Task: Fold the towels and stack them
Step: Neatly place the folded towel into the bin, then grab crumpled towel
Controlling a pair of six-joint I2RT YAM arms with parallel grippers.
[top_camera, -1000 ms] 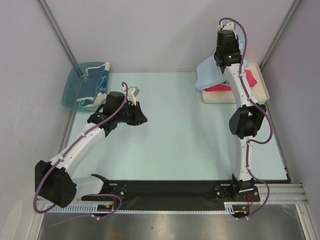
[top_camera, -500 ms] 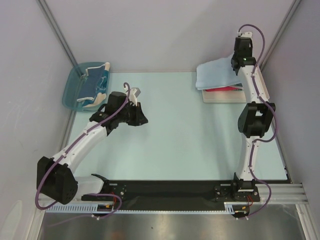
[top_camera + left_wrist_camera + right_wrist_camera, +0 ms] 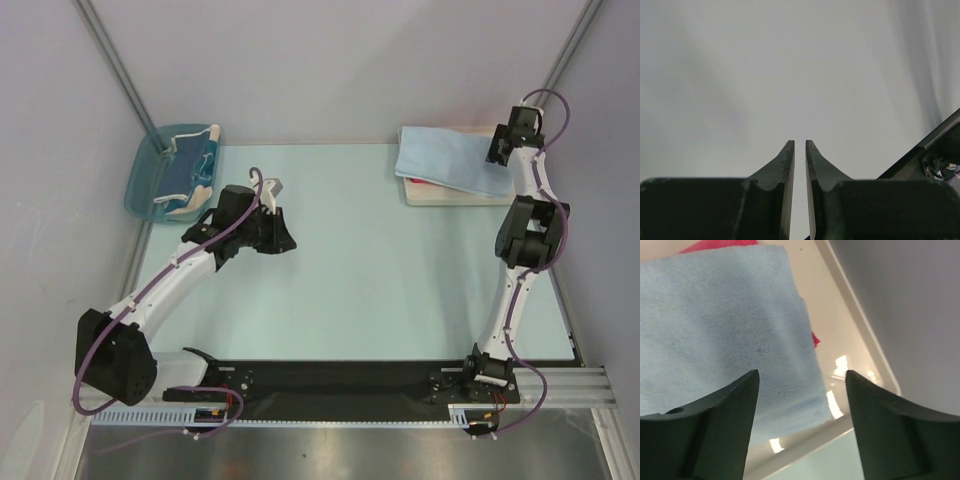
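A light-blue towel (image 3: 450, 160) (image 3: 725, 325) lies spread flat on the cream tray (image 3: 470, 197) (image 3: 850, 335) at the back right, over a red towel (image 3: 424, 183) (image 3: 715, 245) of which only edges show. My right gripper (image 3: 499, 152) (image 3: 802, 372) hovers over that towel's right end, open, with nothing between its fingers. More towels (image 3: 185, 170), dark-blue and beige, lie in the blue bin (image 3: 142, 180) at the back left. My left gripper (image 3: 287, 241) (image 3: 799, 142) hangs over the table's left middle, its jaws a narrow slit apart and empty.
Grey walls close in the table on the left, back and right. The right arm's elbow (image 3: 530, 230) stands just in front of the tray. A black rail (image 3: 330, 385) runs along the near edge between the arm bases.
My right arm swung right and laid the light-blue towel flat on the tray over the red one. Its jaws went from shut to open and let the towel go. The left arm barely moved.
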